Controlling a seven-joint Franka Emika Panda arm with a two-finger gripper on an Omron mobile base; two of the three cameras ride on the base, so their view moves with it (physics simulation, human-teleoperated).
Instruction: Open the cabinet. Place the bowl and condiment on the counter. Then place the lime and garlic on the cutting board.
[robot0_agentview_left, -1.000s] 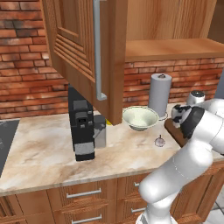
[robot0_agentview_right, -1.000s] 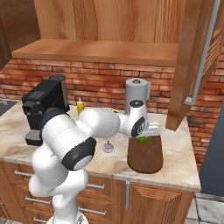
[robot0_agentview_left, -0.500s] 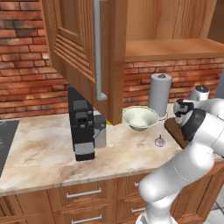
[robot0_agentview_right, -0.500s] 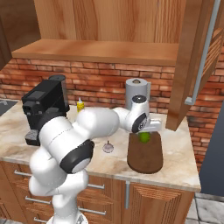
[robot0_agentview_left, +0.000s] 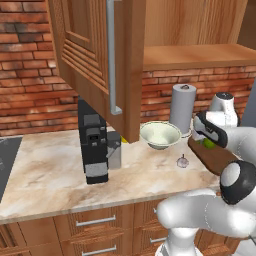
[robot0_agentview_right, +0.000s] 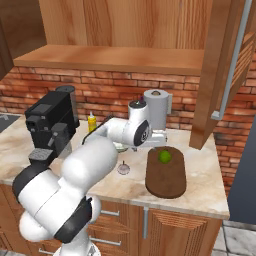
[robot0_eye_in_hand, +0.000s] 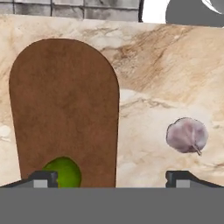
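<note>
My claw (robot0_eye_in_hand: 111, 177) has its tips spread apart and holds nothing; the lime (robot0_eye_in_hand: 62, 173) sits on the cutting board (robot0_eye_in_hand: 65, 109) just inside my one tip, its lower part hidden behind the grey gripper body. The garlic (robot0_eye_in_hand: 187, 135) lies on the counter (robot0_eye_in_hand: 175, 74) just ahead of the other tip, off the board. No readable writing anywhere.

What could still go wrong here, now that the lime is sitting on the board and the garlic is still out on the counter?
The lime is round and lies loose near one end of the cutting board; a nudge from the open gripper close above could roll it off. The garlic rests on the counter beside the board, small and rounded, so it might slip when grasped. The bowl and the paper towel roll stand close by, so a wide swing could clip them.
</note>
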